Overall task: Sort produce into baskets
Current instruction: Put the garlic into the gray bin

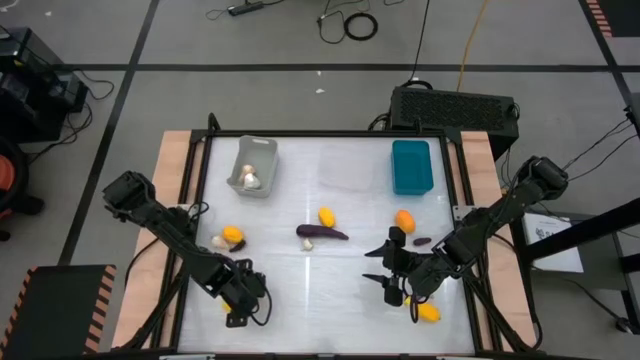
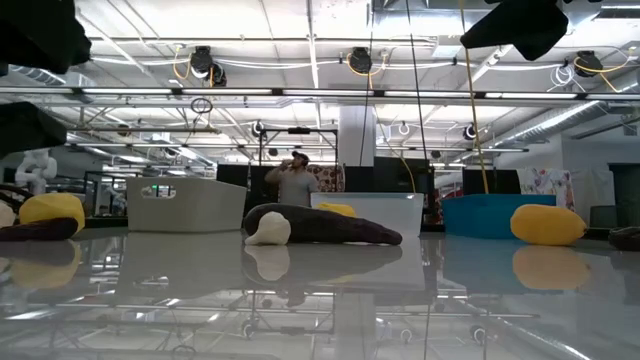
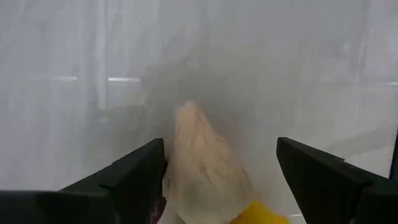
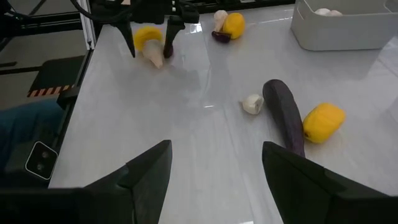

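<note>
My left gripper (image 1: 238, 303) (image 3: 221, 148) hangs open near the table's front left, pointing steeply down. Its fingers stand on either side of a whitish-beige garlic bulb (image 3: 202, 168) (image 4: 153, 56) lying on the table, with a yellow fruit (image 3: 261, 214) (image 4: 147, 36) right beside it. My right gripper (image 1: 386, 266) (image 4: 216, 149) waits open above the front right, nothing between its fingers. At the back stand the light grey basket (image 1: 253, 165) with garlic bulbs in it, the clear basket (image 1: 345, 165) and the teal basket (image 1: 411, 165). My left gripper straddles the garlic bulb from above. One finger (image 3: 146, 171) stands right at the bulb's side (image 3: 171, 177); I cannot tell whether it touches. The garlic bulb lies on the table.
Loose produce lies mid-table: a yellow fruit with a garlic bulb, a dark eggplant (image 1: 322, 232) beside a yellow fruit (image 1: 326, 216), an orange fruit (image 1: 404, 220), a small purple piece (image 1: 422, 241), and a yellow fruit (image 1: 428, 312) at the front right. A black vented box (image 1: 455, 105) sits behind the table.
</note>
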`<state>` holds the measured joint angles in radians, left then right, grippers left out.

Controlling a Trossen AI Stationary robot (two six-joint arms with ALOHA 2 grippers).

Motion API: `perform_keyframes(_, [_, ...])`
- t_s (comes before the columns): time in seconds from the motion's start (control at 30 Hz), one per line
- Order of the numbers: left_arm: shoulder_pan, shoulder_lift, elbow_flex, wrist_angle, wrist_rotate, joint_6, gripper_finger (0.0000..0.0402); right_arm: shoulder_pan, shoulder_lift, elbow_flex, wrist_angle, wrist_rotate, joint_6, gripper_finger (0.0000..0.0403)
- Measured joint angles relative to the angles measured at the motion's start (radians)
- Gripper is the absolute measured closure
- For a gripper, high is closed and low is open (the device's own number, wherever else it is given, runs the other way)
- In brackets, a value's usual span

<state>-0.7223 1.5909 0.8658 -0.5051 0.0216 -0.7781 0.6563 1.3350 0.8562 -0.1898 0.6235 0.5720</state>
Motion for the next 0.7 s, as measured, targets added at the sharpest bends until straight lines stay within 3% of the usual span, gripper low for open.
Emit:
perform_keyframes(0.23, [0.001,0.0,0.0,-0.111,-0.023,0.025,0.0084,0.0,0.0,0.0,0.0,0.0,0.0,0.0161])
perform_keyframes(0.5, [0.001,0.0,0.0,-0.105,-0.026,0.032,0.0085,0.0,0.0,0.0,-0.003,0.001,-0.006,0.0161])
perform_keyframes(0.7, [0.001,0.0,0.0,-0.105,-0.026,0.032,0.0124,0.0,0.0,0.0,-0.003,0.002,-0.008,0.0161])
